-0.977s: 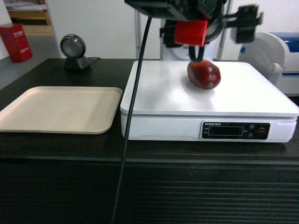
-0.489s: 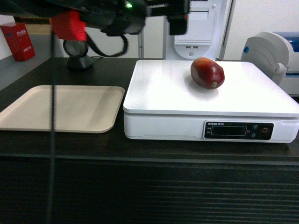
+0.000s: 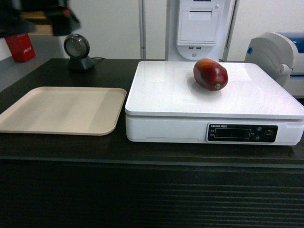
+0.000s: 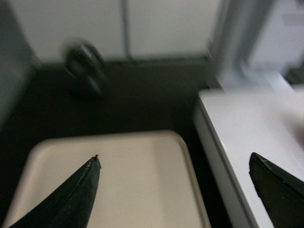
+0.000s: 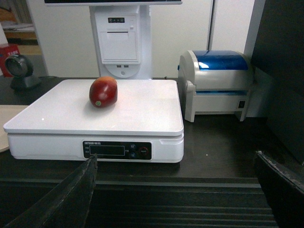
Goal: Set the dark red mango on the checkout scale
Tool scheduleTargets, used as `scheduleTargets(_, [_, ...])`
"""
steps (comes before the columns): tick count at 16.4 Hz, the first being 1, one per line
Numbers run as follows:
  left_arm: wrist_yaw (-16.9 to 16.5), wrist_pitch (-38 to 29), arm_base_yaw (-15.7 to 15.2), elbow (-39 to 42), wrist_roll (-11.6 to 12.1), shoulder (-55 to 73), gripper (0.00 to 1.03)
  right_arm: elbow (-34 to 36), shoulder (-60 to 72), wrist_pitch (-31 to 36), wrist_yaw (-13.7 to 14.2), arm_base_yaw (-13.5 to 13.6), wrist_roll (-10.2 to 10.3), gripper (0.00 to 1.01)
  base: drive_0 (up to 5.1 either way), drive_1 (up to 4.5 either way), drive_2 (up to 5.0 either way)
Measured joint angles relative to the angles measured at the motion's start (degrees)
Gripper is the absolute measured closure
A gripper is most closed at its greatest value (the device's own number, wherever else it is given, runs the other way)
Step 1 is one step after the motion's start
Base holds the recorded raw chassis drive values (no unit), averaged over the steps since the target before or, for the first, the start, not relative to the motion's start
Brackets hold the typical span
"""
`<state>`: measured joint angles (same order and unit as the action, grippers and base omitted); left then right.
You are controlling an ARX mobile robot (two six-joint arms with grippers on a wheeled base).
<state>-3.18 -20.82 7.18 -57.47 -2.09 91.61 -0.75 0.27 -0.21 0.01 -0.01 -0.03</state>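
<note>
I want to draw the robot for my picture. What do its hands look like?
The left hand and the right hand each have two flat black fingers that narrow to pointed tips. In the head view the left arm is just a dark blur with a bit of red.

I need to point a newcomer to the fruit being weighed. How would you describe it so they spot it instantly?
On the dark checkout counter sits a white scale, right of a beige tray. On its platform lies the dark red mango: the only fruit, glossy maroon with a green stem dot.
</note>
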Motion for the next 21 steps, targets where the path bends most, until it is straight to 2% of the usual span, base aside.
scheduleTargets(1, [5.97, -9.57, -1.36, 5.68, 0.66, -4.87, 0.18, 0.0, 0.0, 0.02, -0.02, 0.0, 0.0, 0.03, 0.0, 0.0, 0.0])
scheduleTargets(2, [6.82, -15.06, -3.26, 13.38, 1.03, -12.72, 0.31, 0.0, 0.0, 0.0, 0.0, 0.0, 0.0, 0.03, 0.0, 0.0, 0.0])
scheduleTargets(3, [4.28, -13.97, -5.68, 19.34, 1.07, -19.74, 0.42, 0.0, 0.0, -0.02, 0.02, 0.0, 0.0, 0.03, 0.0, 0.0, 0.0])
scheduleTargets(4, [3.56, -11.41, -7.04, 25.11, 1.09, -26.1, 0.53, 0.0, 0.0, 0.0, 0.0, 0.0, 0.0, 0.03, 0.0, 0.0, 0.0])
scheduleTargets(5, [3.78, -9.16, -7.61, 30.58, 1.07, -31.8, 0.64, 0.0, 0.0, 0.0, 0.0, 0.0, 0.0, 0.03, 0.0, 0.0, 0.0])
scheduleTargets(8, [3.19, -11.72, -7.1, 39.47, 1.09, -42.53, 0.97, 0.0, 0.0, 0.0, 0.0, 0.0, 0.0, 0.03, 0.0, 0.0, 0.0])
scheduleTargets(9, [3.21, -11.82, -7.13, 41.48, 1.25, -44.09, 1.01, 0.0, 0.0, 0.0, 0.0, 0.0, 0.0, 0.03, 0.0, 0.0, 0.0])
scheduleTargets(14, [3.21, -10.25, -7.13, 49.33, 1.25, -52.74, 1.01, 0.0, 0.0, 0.0, 0.0, 0.0, 0.0, 0.03, 0.0, 0.0, 0.0])
scheduleTargets(21, [3.21, -2.1, -7.13, 54.84, 1.27, -65.77, 1.01, 0.0, 0.0, 0.0, 0.0, 0.0, 0.0, 0.03, 0.0, 0.0, 0.0])
